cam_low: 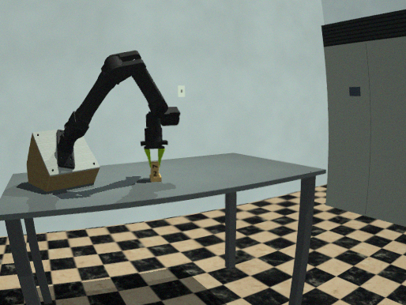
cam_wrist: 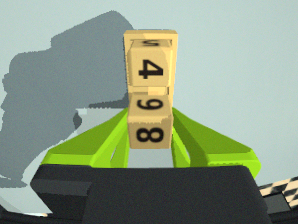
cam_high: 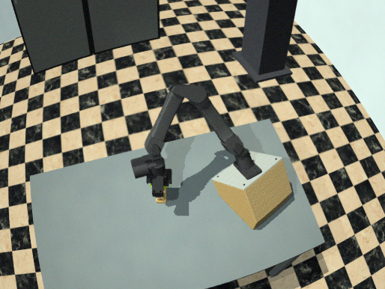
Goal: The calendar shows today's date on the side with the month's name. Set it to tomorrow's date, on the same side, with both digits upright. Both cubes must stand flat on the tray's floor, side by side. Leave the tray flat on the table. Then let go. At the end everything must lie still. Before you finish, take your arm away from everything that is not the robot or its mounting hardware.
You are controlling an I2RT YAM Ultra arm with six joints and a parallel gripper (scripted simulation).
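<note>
The small wooden calendar (cam_low: 155, 178) stands on the grey table under my gripper (cam_low: 155, 161), and a "2" shows on its side in the exterior view. In the top view only a corner of the calendar (cam_high: 161, 201) shows below the gripper (cam_high: 159, 192). The gripper (cam_wrist: 150, 119) points straight down, and its green fingers are shut on a wooden digit cube (cam_wrist: 150, 132). This cube shows an "8" toward the wrist camera and a "9" on the adjoining face. Just beyond it is a second cube (cam_wrist: 150, 68) showing a "4", with a pale wooden edge around it. I cannot tell whether the held cube rests in the tray.
The arm's base sits on a wooden wedge block (cam_high: 252, 187) at the table's right side. The table's near edge (cam_low: 158, 199) lies in front of the calendar. Dark cabinets (cam_high: 86, 26) and a dark pillar (cam_high: 267, 37) stand on the floor beyond the table.
</note>
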